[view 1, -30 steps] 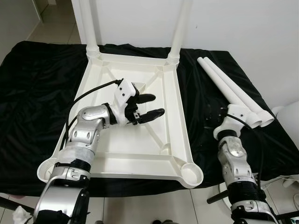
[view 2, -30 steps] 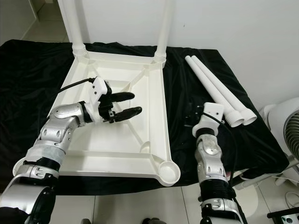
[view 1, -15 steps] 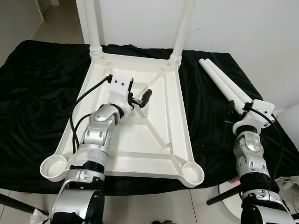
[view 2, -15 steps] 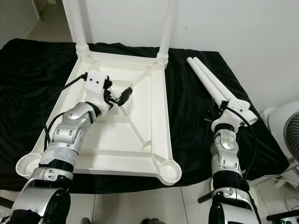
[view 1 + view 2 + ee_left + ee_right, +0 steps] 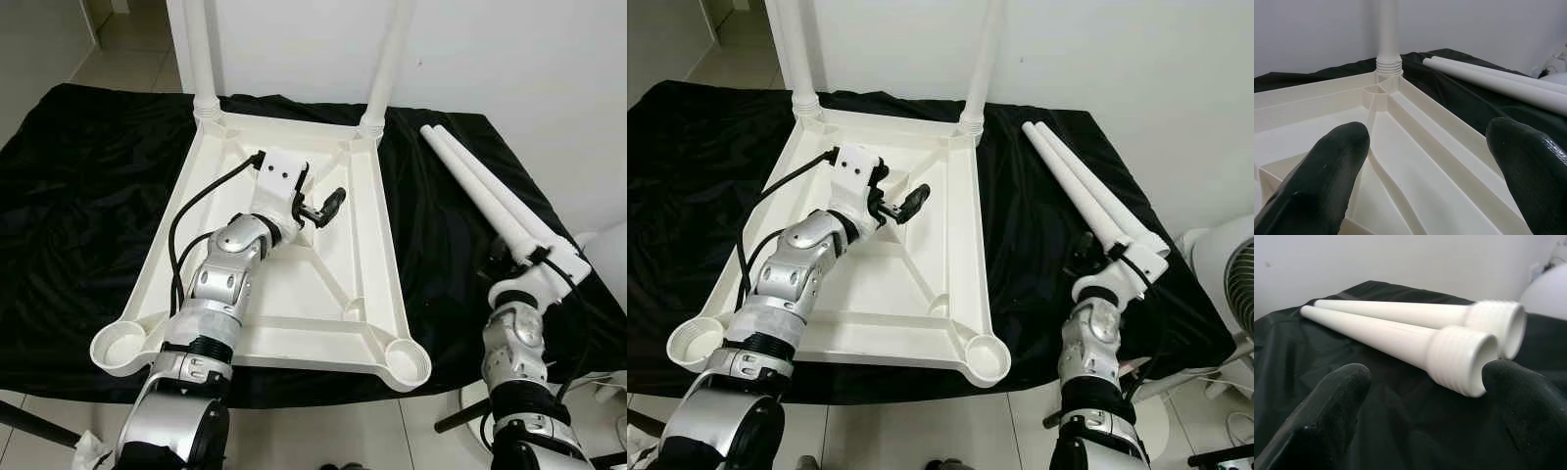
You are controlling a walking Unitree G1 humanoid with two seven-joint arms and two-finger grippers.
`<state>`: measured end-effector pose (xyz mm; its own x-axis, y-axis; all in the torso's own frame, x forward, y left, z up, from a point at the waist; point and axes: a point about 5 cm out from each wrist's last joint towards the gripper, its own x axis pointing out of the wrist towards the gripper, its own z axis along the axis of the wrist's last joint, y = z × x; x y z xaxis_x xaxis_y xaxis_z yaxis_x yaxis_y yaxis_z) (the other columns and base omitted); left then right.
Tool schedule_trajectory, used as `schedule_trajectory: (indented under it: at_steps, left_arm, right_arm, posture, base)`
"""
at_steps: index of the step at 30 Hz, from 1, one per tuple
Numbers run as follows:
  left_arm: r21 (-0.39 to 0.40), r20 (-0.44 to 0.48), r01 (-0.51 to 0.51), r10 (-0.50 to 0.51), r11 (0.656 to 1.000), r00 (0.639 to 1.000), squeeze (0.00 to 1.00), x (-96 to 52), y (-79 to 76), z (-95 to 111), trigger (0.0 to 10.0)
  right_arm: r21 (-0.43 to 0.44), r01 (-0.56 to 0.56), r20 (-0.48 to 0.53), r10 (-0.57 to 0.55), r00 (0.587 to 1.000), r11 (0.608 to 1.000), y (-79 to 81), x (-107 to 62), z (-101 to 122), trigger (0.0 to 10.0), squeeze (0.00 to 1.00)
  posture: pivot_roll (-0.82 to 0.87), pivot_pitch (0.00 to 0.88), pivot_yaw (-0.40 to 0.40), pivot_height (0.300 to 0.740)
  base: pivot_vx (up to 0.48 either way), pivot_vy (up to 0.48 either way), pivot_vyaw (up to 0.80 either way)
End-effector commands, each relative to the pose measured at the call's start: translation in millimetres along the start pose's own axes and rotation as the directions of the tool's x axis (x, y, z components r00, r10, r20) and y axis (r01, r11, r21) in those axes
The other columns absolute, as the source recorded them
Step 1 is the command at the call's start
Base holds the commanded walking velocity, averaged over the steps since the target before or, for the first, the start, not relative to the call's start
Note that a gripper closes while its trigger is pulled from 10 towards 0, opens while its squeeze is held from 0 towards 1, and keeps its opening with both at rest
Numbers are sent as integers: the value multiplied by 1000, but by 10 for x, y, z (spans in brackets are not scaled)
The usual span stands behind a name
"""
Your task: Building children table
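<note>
The white tabletop (image 5: 294, 255) lies upside down on the black-draped bench (image 5: 88, 196), two legs already standing in its far sockets, presumably so the near sockets face up for the rest. The left gripper (image 5: 318, 208) hovers above its ribs, jaws open and empty. From the right wrist, the right gripper (image 5: 1425, 418), jaws spread, faces the threaded ends of the two loose legs (image 5: 1400, 335).
</note>
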<state>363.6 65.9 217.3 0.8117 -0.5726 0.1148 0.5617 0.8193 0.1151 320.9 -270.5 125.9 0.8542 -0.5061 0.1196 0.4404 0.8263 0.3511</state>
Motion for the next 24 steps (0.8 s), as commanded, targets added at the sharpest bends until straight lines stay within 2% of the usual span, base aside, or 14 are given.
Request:
schedule_trajectory:
  at_steps: [1,4,6,12,17,22,23,24]
  left_arm:
    - [14,5,-109,109,994,994,0,21,37,46,10000]
    - [59,13,-80,80,995,997,0,19,8,67,10000]
    - [82,17,-10,8,997,1000,0,9,-77,71,10000]
    - [84,5,55,-56,995,998,0,-5,-168,60,10000]
    - [85,0,66,-66,994,998,0,-1,-191,64,10000]
    - [90,-8,77,-76,993,997,0,-10,-195,67,10000]
    - [90,0,78,-79,993,997,0,-25,-184,71,10000]
    - [90,0,78,-79,993,997,0,-25,-184,71,10000]
  right_arm:
    - [29,40,-31,-39,999,999,-117,-38,-85,10000,0]
    - [36,41,-34,-40,999,998,-156,-28,-89,10000,0]
    - [39,27,-32,-26,999,999,-178,-5,-74,10000,0]
    - [66,-4,-38,6,999,998,-205,37,-52,10000,0]
    - [66,-20,-31,22,999,998,-225,68,-25,10000,0]
    - [53,-47,-23,48,999,997,-195,84,-16,10000,0]
    - [-11,-106,-4,106,994,994,-92,56,-2,10000,0]
    - [-11,-106,-4,106,994,994,-92,56,-2,10000,0]
  posture:
    - [22,63,-71,740]
    - [22,68,-70,740]
    - [22,78,-68,740]
    - [22,105,-57,740]
    - [26,122,-45,740]
    - [30,135,-35,740]
    - [32,136,-39,740]
    - [32,136,-39,740]
  base:
    - [0,0,0]
    - [0,0,0]
    - [0,0,0]
    - [0,0,0]
    - [0,0,0]
    - [0,0,0]
    - [0,0,0]
    - [0,0,0]
